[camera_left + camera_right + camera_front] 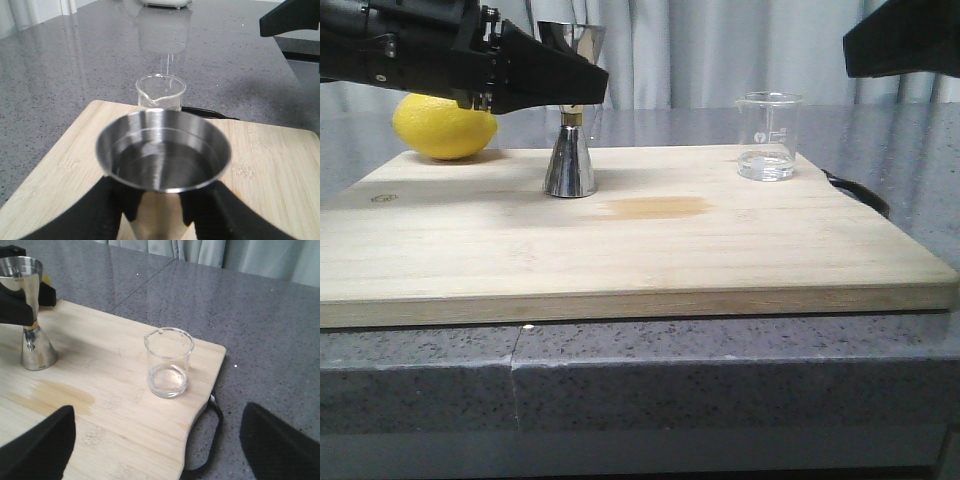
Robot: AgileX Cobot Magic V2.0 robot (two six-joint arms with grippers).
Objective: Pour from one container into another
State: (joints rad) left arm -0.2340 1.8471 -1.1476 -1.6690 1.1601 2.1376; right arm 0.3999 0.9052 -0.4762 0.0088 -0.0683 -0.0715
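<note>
The steel jigger (569, 160) stands upright on the wooden board (620, 255), left of centre, with a gold band at its waist. No liquid shows in its upper cup (162, 150). My left gripper (570, 88) reaches in from the left and is shut on the jigger at that cup, one finger (112, 205) pressed to each side. The glass beaker (768, 135) stands at the board's far right with a shallow layer of water at the bottom (168, 380). My right gripper (157, 450) hangs open above the board's right edge, apart from the beaker.
A yellow lemon (442, 127) lies at the board's back left, behind my left arm. A wet patch (655, 207) darkens the wood beside the jigger. A black strap loop (212, 440) hangs off the board's right edge onto the grey speckled counter (900, 140).
</note>
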